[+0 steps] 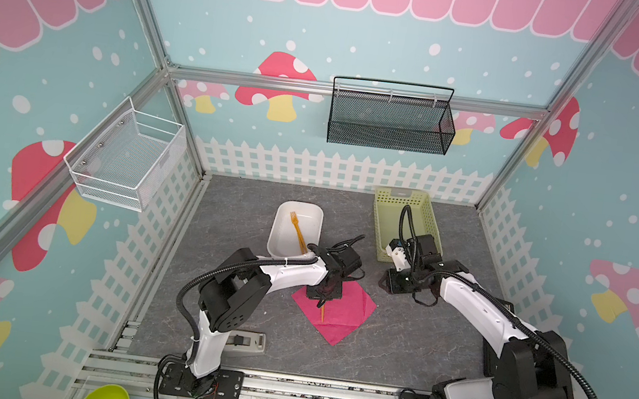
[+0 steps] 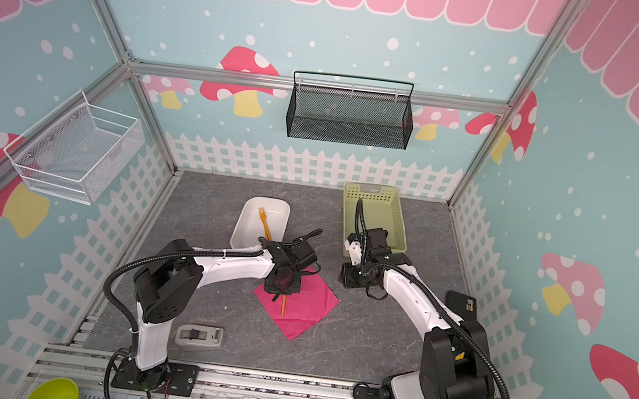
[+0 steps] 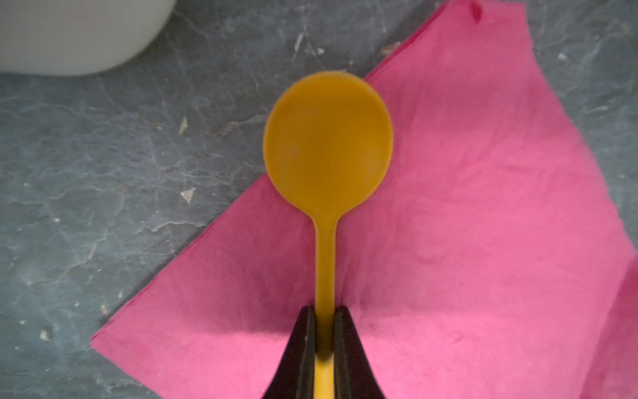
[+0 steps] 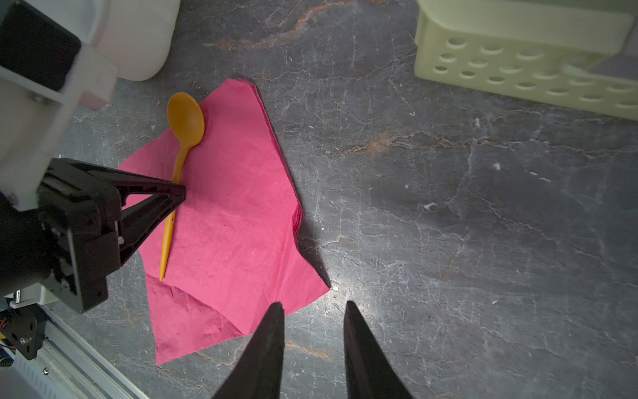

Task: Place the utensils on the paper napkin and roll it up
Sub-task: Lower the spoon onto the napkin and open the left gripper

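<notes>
My left gripper (image 3: 324, 312) is pinched tight on the spoon (image 3: 328, 138) handle. The spoon lies on the napkin (image 3: 466, 207), bowl poking over the napkin's edge toward the white tray (image 1: 318, 214). Napkin's in the middle of the table (image 4: 448, 207), one corner toward the front edge. Fork (image 1: 298, 231) is in the tray, nearer the back edge. My right gripper (image 4: 314, 307) has jaws partly apart, holding nothing, over bare table just beside the napkin.
</notes>
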Available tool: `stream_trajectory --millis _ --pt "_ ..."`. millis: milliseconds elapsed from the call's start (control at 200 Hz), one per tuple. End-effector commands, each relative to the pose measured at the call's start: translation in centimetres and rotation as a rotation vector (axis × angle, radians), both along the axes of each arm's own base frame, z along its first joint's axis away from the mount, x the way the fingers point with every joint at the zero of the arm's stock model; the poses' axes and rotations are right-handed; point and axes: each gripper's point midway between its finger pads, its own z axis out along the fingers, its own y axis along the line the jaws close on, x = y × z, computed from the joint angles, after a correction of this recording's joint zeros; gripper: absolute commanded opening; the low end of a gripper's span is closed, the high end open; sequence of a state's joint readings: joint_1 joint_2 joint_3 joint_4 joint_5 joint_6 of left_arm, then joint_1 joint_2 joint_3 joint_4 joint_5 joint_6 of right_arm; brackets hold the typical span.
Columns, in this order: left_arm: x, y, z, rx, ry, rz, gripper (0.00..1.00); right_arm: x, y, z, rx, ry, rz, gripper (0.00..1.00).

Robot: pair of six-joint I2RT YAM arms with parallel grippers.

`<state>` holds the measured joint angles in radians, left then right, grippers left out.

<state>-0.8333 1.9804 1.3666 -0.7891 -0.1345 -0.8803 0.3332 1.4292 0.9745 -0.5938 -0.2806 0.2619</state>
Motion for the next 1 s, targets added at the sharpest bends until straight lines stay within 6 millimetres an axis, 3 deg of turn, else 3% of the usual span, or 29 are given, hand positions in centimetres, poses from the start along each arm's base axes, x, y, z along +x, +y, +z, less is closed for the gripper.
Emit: stream_trajectory --millis 0,490,805,996 --pt "0.24 -0.22 -0.4 0.005 0.013 0.003 0.13 -0.21 -0.17 0.46 0.005 -0.019 0.014 0.32" --pt "-0.15 -0.36 -0.73 0.004 0.028 -0.004 0.14 -0.28 -0.16 0.47 0.006 -0.018 0.014 0.33" --pt "0.02 -0.61 -0.44 0.001 0.017 -0.013 0.21 -0.23 -0.19 0.62 0.007 -0.024 0.013 0.33" --pt "0.09 -0.75 -0.19 0.0 0.009 -0.02 0.19 -0.21 -0.26 0.63 0.005 -0.025 0.011 0.33"
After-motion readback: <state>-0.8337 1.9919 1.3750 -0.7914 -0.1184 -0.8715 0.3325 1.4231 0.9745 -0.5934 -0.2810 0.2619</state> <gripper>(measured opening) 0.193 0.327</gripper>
